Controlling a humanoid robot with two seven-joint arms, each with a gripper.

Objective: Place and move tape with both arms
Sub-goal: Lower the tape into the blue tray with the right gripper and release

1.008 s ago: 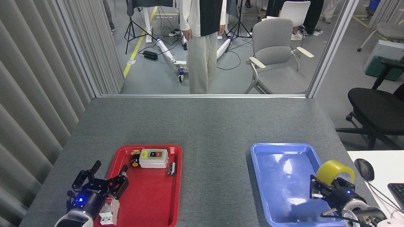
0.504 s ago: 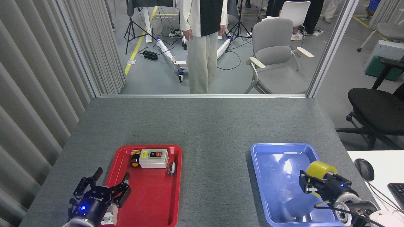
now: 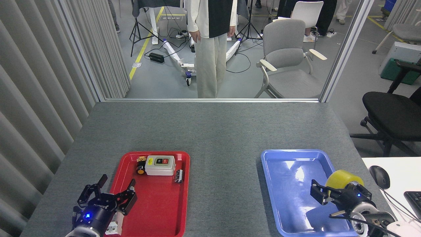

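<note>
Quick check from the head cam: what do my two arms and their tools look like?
Left tool: black, clawed, white lettering, blue light on a black round wrist, white casing below. Right tool: black, blue light, silver-and-black wrist, thin black cables, white casing at the edge.

Our right gripper (image 3: 335, 192), clamped on the tape (image 3: 343, 181), now sits lower and further left than a second ago, over the blue tray's (image 3: 289, 158) right edge. Our left gripper (image 3: 110, 192) has drawn back toward us, claws spread.
</note>
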